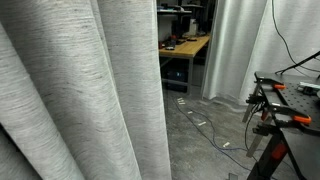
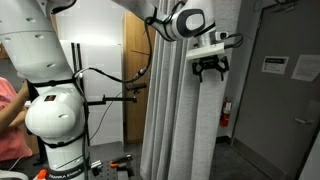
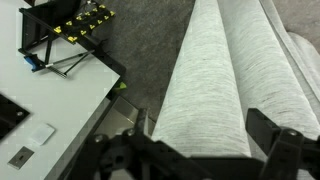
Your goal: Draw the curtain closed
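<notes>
The pincer (image 2: 208, 72) is hanging released, its jaws spread wide and pointing toward 6 o'clock, against the upper curtain (image 2: 176, 120). In the wrist view, one thick fold is lying between the jaws, running toward 12 o'clock.

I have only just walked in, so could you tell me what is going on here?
A Franka arm is working on the light grey curtain, which is to be drawn closed. Its claw is high up at the curtain's edge, pointing down. In the wrist view the claw is open, with one fold of the fabric between its fingers, not yet gripped. In an exterior view a gap beside the curtain shows a wooden desk beyond.
</notes>
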Controlling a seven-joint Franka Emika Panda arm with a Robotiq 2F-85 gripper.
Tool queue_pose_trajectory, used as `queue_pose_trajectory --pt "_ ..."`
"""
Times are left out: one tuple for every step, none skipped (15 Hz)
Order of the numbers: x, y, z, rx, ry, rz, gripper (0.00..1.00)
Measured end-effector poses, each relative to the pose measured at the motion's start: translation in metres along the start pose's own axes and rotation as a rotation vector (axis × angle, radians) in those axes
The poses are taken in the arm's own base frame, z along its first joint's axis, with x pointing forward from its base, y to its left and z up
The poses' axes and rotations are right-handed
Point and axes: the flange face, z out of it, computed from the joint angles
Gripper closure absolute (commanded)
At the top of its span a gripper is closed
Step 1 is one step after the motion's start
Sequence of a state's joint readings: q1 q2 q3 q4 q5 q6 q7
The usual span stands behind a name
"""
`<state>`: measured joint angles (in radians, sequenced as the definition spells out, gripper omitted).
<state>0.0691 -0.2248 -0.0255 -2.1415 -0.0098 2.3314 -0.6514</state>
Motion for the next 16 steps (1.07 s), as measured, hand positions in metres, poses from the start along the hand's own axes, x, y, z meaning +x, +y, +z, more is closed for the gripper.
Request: queue_pose_trajectory --pt "0.004 -0.004 -0.001 0.003 0.001 -0.01 0.0" --pt "0.008 -0.008 -0.003 0.005 0.003 -0.021 0.0" --pt "0.013 -0.011 -0.005 0.007 0.005 -0.033 0.0" --pt "0.019 -0.014 -0.007 0.01 0.01 -0.048 0.0" --pt "0.024 -0.016 -0.009 0.013 0.015 -0.063 0.0" --pt "0.03 -0.018 -0.011 0.016 0.019 -0.077 0.0" --pt "0.036 -0.019 -0.014 0.016 0.027 -0.089 0.0" --pt "0.042 -0.019 -0.016 0.015 0.036 -0.098 0.0" --pt "0.048 -0.02 -0.019 0.012 0.047 -0.105 0.0" --pt "0.055 -0.02 -0.022 0.012 0.062 -0.113 0.0" --pt "0.061 -0.019 -0.024 0.016 0.082 -0.119 0.0" --pt "0.066 -0.019 -0.025 0.022 0.104 -0.123 0.0" --pt "0.071 -0.017 -0.025 0.029 0.124 -0.123 0.0" --pt "0.075 -0.016 -0.025 0.033 0.142 -0.119 0.0" --pt "0.078 -0.014 -0.024 0.037 0.159 -0.113 0.0" --pt "0.082 -0.013 -0.023 0.039 0.177 -0.103 0.0"
